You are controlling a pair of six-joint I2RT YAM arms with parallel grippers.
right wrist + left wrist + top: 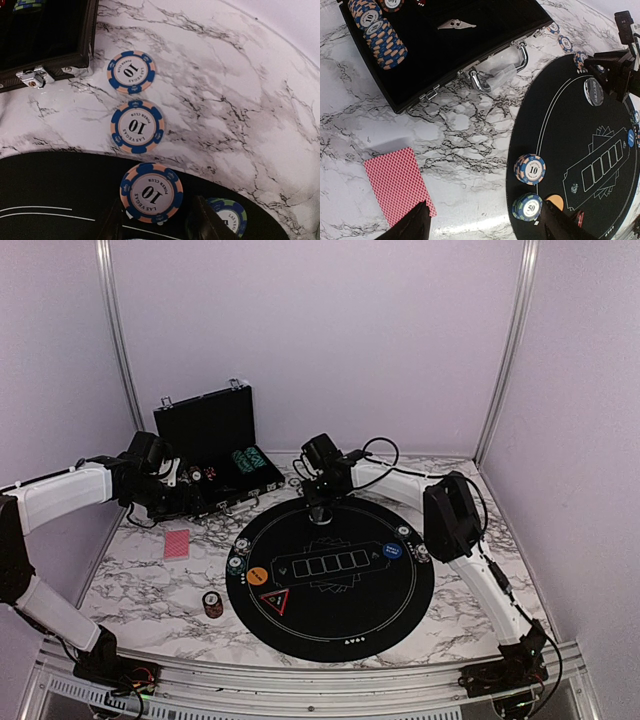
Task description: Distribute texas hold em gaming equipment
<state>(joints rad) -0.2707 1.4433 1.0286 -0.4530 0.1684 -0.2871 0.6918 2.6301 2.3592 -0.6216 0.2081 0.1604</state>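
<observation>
left pincer [484, 210]: jaws wide apart with only bare marble between them; it hangs over the tabletop between the playing card and the mat.
playing card [396, 186]: pinkish-red back up, flat on the marble in front of the case. One finger [412, 225] overlaps the card's near corner in the left wrist view; contact cannot be told.
right pincer [157, 205]: jaws apart over the far rim of the mat, one finger on each side of the nearest "10" chip; whether the pads touch it cannot be told.
nearest "10" chip [151, 192]: face up, flat on the black mat just inside its edge.
two more "10" chips: one [137, 126] on the marble just off the mat, the other [131, 72] beyond it near the case corner; the three form a rough line.
green-and-blue-edged chip [227, 216]: on the mat, just beside the right pincer.
"10" stack [530, 169] and "50" stack [527, 206]: side by side on the mat's left rim.
loose chip stack [212, 604]: on the marble, off the mat's near-left edge.
orange disc [257, 576]: left part of the mat.
blue disc [392, 551]: right part of the mat.
mat [340, 625]: round, black, printed with white lines.
case [205, 425]: black, open, back left; a row of chips [377, 32] lies in it.
</observation>
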